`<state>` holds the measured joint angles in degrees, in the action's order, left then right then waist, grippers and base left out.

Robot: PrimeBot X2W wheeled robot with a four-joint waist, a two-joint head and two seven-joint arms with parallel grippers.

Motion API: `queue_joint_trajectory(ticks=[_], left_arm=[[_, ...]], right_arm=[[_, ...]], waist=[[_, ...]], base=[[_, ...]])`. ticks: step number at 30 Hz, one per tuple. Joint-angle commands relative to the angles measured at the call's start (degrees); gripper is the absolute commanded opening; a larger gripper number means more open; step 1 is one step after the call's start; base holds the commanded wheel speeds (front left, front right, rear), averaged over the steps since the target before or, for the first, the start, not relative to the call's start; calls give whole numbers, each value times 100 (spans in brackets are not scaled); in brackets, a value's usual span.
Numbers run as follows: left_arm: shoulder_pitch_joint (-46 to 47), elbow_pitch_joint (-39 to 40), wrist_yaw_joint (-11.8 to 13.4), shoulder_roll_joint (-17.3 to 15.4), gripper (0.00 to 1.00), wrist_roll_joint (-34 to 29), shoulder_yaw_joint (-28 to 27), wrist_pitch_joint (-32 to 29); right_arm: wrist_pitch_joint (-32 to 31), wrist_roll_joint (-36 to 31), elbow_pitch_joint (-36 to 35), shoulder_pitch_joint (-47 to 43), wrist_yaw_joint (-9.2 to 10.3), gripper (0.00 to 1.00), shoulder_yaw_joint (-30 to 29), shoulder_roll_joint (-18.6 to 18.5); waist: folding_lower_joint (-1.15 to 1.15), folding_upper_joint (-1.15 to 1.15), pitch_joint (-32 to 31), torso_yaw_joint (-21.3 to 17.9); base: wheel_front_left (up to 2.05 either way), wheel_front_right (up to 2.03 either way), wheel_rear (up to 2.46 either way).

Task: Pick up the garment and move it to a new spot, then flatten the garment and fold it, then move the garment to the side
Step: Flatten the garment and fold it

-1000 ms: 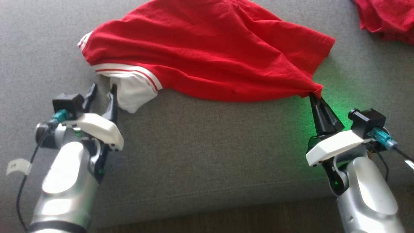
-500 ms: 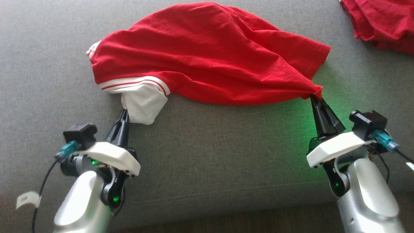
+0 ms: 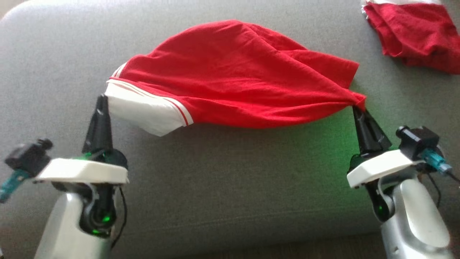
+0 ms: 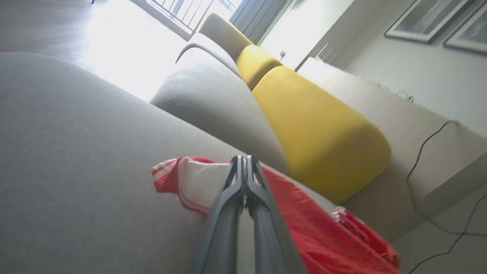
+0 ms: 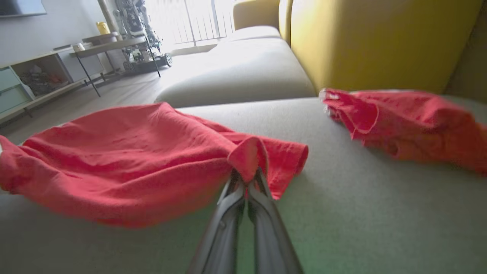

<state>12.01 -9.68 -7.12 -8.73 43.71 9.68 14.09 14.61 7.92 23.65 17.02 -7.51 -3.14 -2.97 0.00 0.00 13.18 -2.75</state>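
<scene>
shirt (image 3: 237, 79) lies long-axis 9-to-3, left gripper (image 3: 102, 98) pinching its white end, right gripper (image 3: 356, 108) its red corner (middle slack).

Left tool (image 3: 102, 98), right tool (image 3: 356, 108): black tapered fingers (image 3: 368, 133), white shells (image 3: 381, 167).

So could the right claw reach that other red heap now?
Probably not yet: the right claw is shut on a corner of the garment. Bare cushion lies between it and the red heap, so the path looks free.
</scene>
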Motion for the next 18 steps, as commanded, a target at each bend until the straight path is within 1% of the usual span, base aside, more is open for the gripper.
queue_joint_trajectory(ticks=[1, 4, 5, 7, 9, 12, 15, 18], left_arm=[[208, 352, -36, -55, 0, 250, -292, -87], [360, 791, -23, 54, 0, 1028, -511, -475], [455, 928, 18, 88, 0, 1274, -585, -625], [716, 1178, 154, 124, 0, 1694, -714, -925], [1041, 1377, 342, 152, 0, 2057, -834, -1194], [1608, 1573, 718, 195, 0, 2529, -1024, -1524], [2285, 1595, 1225, 235, 0, 2871, -1182, -1786], [3014, 1490, 1704, 251, 0, 3058, -1290, -1952]], right_arm=[[39, -75, -291, 125, 2, 0, 88, 10], [39, -60, -524, 258, 2, 0, 61, 10], [39, 25, -564, 331, 2, 0, 65, 10], [33, 44, -674, 553, 2, 0, 87, 10], [-71, 137, -831, 838, 2, 0, 90, 10], [-389, 252, -1114, 1323, 2, 0, 68, 10], [-757, 326, -1343, 1848, 2, 0, 71, -106], [-1139, 413, -1417, 2362, 2, 0, 160, -265]], waist=[[0, 0, -78, -1], [0, 0, -219, -10], [0, 0, -268, -13], [0, 0, -366, -26], [0, 0, -478, -41], [0, 0, -630, -67], [0, 0, -745, -59], [0, 0, -818, -47]], base=[[0, 0, 0], [0, 0, 0], [0, 0, 0], [0, 0, 0], [0, 0, 0], [0, 0, 0], [0, 0, 0], [0, 0, 0]])
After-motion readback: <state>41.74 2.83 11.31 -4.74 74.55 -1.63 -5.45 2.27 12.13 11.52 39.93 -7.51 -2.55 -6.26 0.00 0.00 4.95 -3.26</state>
